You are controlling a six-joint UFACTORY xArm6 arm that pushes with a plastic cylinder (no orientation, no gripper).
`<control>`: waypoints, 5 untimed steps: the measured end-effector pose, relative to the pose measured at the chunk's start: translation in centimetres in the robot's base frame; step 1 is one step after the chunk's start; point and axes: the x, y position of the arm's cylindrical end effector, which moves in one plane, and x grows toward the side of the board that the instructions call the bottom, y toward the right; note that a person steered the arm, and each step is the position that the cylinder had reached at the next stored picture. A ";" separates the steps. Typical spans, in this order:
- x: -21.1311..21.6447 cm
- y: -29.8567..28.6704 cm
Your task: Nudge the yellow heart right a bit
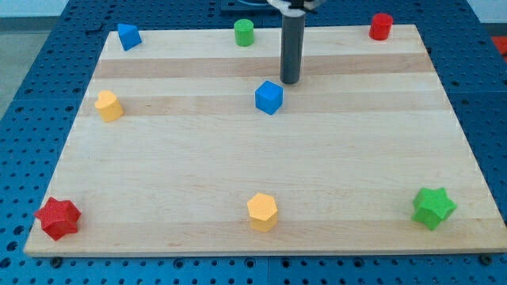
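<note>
Standing upright over the pale wooden desk [333, 158], the dark straight rod [291, 47] brings its tip [290, 81] down just beside the blue plastic cube [269, 97], at about one o'clock from it. Whether the two touch cannot be told. The arm ends in this plain rod alone, so whether a claw is spread or pressed together cannot be told.

The small yellow heart-shaped block [108, 105], the task's thing, sits near the desk's nine o'clock edge. It is well apart from the tip and lies at roughly nine o'clock from the blue cube.

Along the far edge, a blue wedge-like block [128, 36] rests at eleven o'clock, a green cylinder [244, 32] at twelve, and a red cylinder [381, 26] at one.

Along the near edge, a red star-shaped block [58, 218] occupies seven o'clock, a yellow hexagonal block [262, 211] six, and a green star-shaped block [433, 207] five.

A blue perforated surface [32, 95] surrounds the desk on all sides.
</note>
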 end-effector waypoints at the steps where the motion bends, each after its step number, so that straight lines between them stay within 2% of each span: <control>1: -1.8 -3.3; 4: -4.4 -22.0; 5: -3.3 -28.1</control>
